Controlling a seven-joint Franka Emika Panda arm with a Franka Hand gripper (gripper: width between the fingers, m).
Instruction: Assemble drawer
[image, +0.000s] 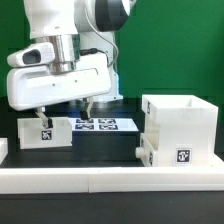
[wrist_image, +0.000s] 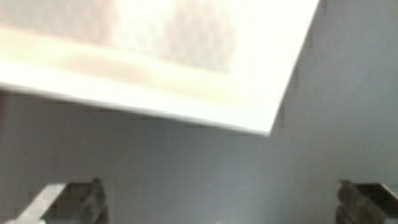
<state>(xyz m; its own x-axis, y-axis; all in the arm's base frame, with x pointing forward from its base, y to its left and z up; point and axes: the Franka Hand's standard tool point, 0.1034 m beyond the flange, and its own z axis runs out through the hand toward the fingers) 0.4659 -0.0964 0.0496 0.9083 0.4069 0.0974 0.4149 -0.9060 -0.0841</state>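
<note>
The tall white case (image: 181, 118) stands at the exterior view's right, with a small white tray (image: 176, 153) bearing a square tag low in front of it. A second small tagged tray (image: 45, 131) sits at the exterior view's left. My gripper (image: 66, 109) hangs just above the table between the left tray and the marker board, one finger in front of that tray. In the wrist view my gripper (wrist_image: 222, 205) is open, its fingertips (wrist_image: 71, 200) far apart with only grey table between them. A blurred white surface (wrist_image: 160, 50) lies ahead of it.
The marker board (image: 104, 125) lies flat behind the gripper. A long low white rail (image: 110, 180) runs along the front of the table. A green wall stands behind the arm.
</note>
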